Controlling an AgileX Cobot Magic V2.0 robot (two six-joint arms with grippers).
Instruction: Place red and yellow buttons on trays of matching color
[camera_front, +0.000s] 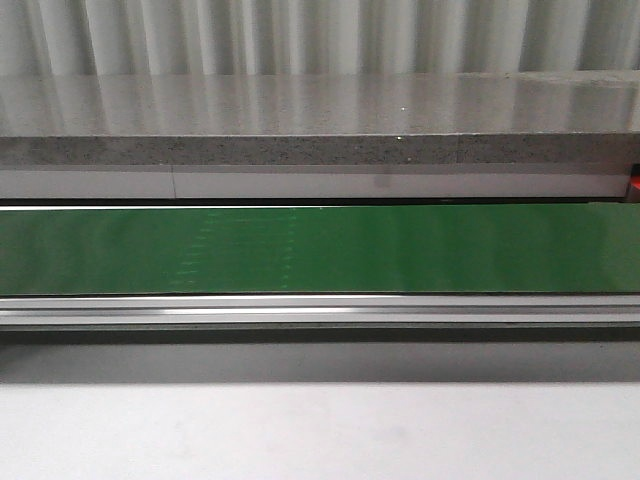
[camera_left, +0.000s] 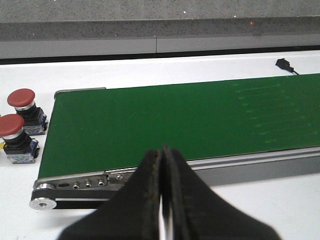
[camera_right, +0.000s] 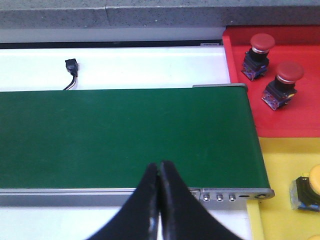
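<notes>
Buttons are seen only in the two wrist views; none appears in the front view, where just the green conveyor belt (camera_front: 320, 250) and the grey ledge (camera_front: 320, 150) behind it are shown.

The left claw (camera_left: 161, 200) is pressed together, its two black fingers meeting along a thin seam, and nothing is held between them. It is poised over the near edge of the belt (camera_left: 175, 125), close to the belt's roller end (camera_left: 42, 197). The right claw (camera_right: 159, 200) is likewise closed tight and empty, poised over the near rail of the belt (camera_right: 125, 135).

Counted in the left wrist view: two red buttons, one (camera_left: 22, 102) farther and one (camera_left: 12, 135) nearer, are set side by side on the white tabletop (camera_left: 150, 70) just beyond the belt's end, apart from the claw. A small black sensor (camera_left: 284, 62) with a lead lies on the far side of the belt.

Counted in the right wrist view: two red buttons (camera_right: 259, 52) (camera_right: 284, 82) stand on the red tray (camera_right: 240, 60), near each other but not touching. One yellow button (camera_right: 307, 187) is seen on the yellow tray (camera_right: 280, 160), cut by the picture's edge; a yellow fragment at the lower corner cannot be identified. One black sensor (camera_right: 71, 67) is seen on the tabletop beyond the belt.
</notes>
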